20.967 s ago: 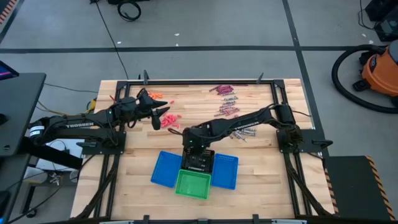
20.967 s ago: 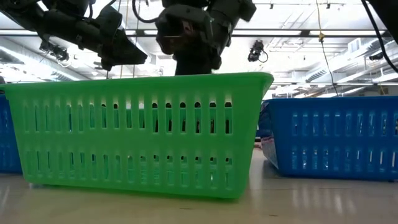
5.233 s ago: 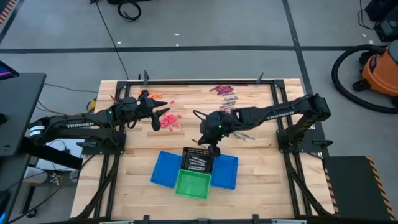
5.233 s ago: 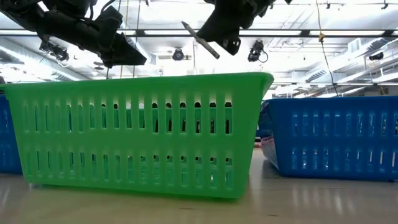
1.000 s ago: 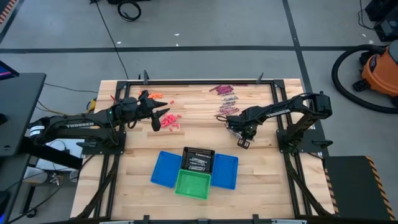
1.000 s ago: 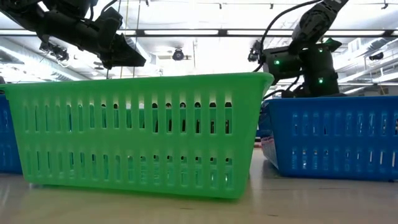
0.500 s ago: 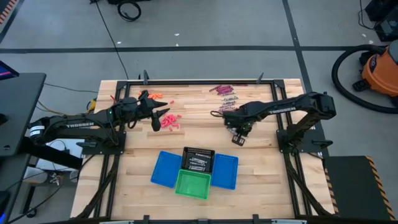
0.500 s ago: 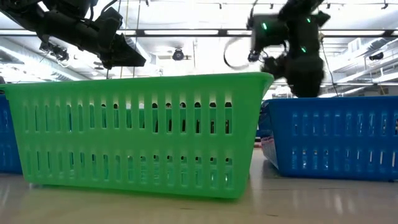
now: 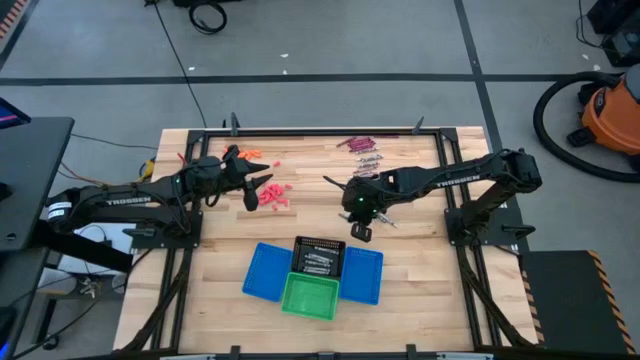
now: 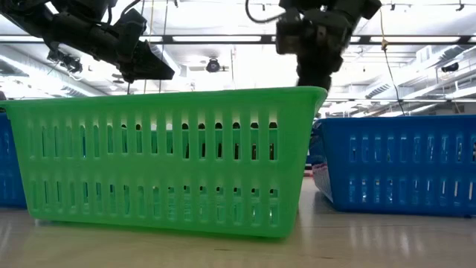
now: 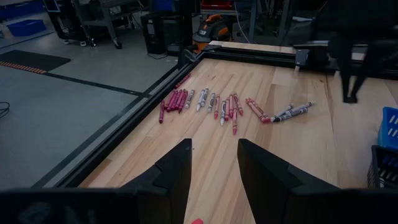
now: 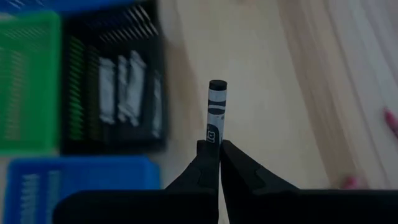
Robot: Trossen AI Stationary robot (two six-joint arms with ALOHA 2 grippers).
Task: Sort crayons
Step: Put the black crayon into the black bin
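My right gripper (image 9: pixel 361 233) is above the table's middle, just far and right of the black basket (image 9: pixel 319 257), shut on a silvery-grey crayon (image 12: pixel 216 109). It also shows in the low view (image 10: pixel 311 71). The black basket (image 12: pixel 112 81) holds several grey crayons (image 12: pixel 127 87). My left gripper (image 9: pixel 262 190) hangs open and empty over a heap of small pink pieces at the far left. Maroon and grey crayons (image 9: pixel 362 160) lie in rows at the far right and show in the left wrist view (image 11: pixel 211 102). My right gripper pinches the grey crayon's one end (image 12: pixel 213 134) between its two fingertips. The crayon lies along the fingers and sticks out well past their tips. The fingers point down at the table. The crayon is lifted clear of the table and the baskets.
Two blue baskets (image 9: pixel 265 272) (image 9: pixel 363 275) flank the black one, and a green basket (image 9: pixel 310 297) stands on their near side, filling the low view (image 10: pixel 163 156). Several grey crayons (image 9: pixel 388 214) lie right of my right gripper. A few small orange pieces (image 9: pixel 250 153) lie at the far left.
My right gripper has gone toward the table's left and a little toward the near edge, toward the black basket, staying shut on the grey crayon held clear of the table.
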